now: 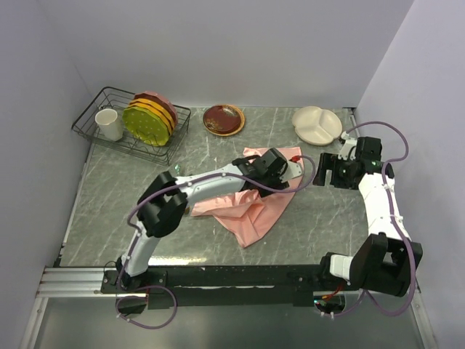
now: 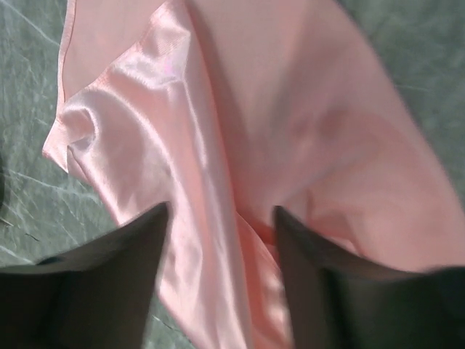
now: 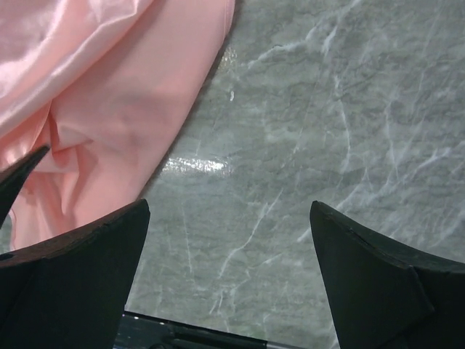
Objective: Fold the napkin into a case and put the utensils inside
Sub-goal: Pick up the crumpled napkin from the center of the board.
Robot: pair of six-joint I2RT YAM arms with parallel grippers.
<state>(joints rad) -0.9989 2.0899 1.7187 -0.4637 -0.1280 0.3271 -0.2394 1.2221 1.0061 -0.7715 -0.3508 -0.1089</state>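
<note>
In the middle of the marble table point(image 1: 123, 196) the napkin point(image 1: 251, 211) lies loosely bunched, a creased pink heap and not yet any sort of case, so we judge the folding step to be at its very start. Our left hand point(image 2: 221, 214) is down over the cloth's far right part, its jaws partly parted and straddling a raised ridge of satin; as far as we can see nothing is pinched yet. Our right hand point(image 3: 229, 207) hangs wide open over bare table just beside the napkin's right edge, holding nothing. We find the utensils only partly in view, under our left arm at the napkin's left, and placing them is a later matter. The next move, as we read it, calls for the left hand to close on that ridge, and for the right to take a neighbouring edge, so that together we can draw the cloth out flat before creasing it. Satin is slippery, so a shallow grip may let it slide free.
</note>
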